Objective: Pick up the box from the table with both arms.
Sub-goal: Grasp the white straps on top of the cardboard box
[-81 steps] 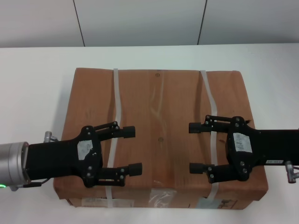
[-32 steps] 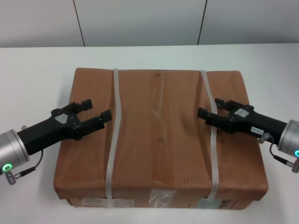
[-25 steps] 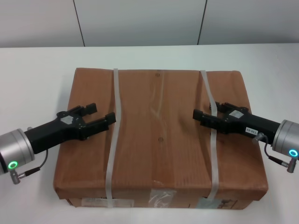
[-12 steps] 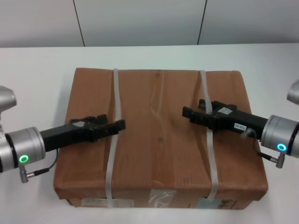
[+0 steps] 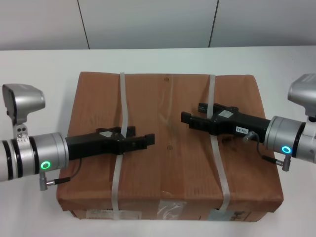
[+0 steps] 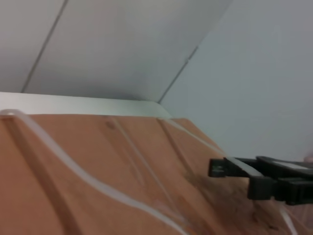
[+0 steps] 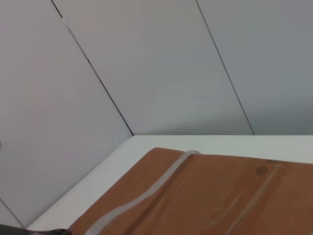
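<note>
The brown cardboard box (image 5: 168,94) lies flat on the white table (image 5: 39,74), bound by a left strap (image 5: 122,98) and a right strap (image 5: 212,91). My left gripper (image 5: 142,135) is turned on edge and lies low over the box top, reaching across the left strap, fingers apart. My right gripper (image 5: 191,111) is also on edge, reaching across the right strap toward the middle, fingers apart. I cannot tell whether any finger is under a strap. The left wrist view shows the box top (image 6: 98,166) and the right gripper (image 6: 230,169). The right wrist view shows the box top (image 7: 220,196).
A grey panelled wall (image 5: 148,22) runs behind the table. Labels and clear tape (image 5: 170,210) sit on the box's near side. White table surface shows on both sides of the box and behind it.
Both grippers have rolled onto their edges and slid inward over the box top, across the straps. The right strap now runs straighter, shifted toward the middle at the gripper.
</note>
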Controlling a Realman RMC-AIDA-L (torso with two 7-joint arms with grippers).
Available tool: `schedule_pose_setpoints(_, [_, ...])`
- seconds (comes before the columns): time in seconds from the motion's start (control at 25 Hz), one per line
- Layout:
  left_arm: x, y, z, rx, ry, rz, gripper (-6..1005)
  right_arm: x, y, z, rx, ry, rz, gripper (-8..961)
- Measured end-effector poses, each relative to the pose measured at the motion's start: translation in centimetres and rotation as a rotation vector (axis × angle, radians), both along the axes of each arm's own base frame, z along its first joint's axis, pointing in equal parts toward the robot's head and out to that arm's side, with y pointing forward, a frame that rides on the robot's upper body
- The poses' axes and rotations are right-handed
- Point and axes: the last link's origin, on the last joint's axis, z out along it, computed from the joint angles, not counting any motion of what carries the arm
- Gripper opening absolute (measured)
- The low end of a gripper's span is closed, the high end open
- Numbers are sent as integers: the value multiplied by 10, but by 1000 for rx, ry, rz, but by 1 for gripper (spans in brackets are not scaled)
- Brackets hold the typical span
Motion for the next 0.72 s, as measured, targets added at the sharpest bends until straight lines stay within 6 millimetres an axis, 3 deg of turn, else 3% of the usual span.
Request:
schedule_pose_setpoints(0.44, [12, 6, -4, 0, -7, -29, 848, -17, 13, 0, 5, -9, 70, 807])
schedule_pose_setpoints(0.72, [15, 8, -5, 6, -14, -33, 744, -21, 15, 0, 10, -19, 102, 804])
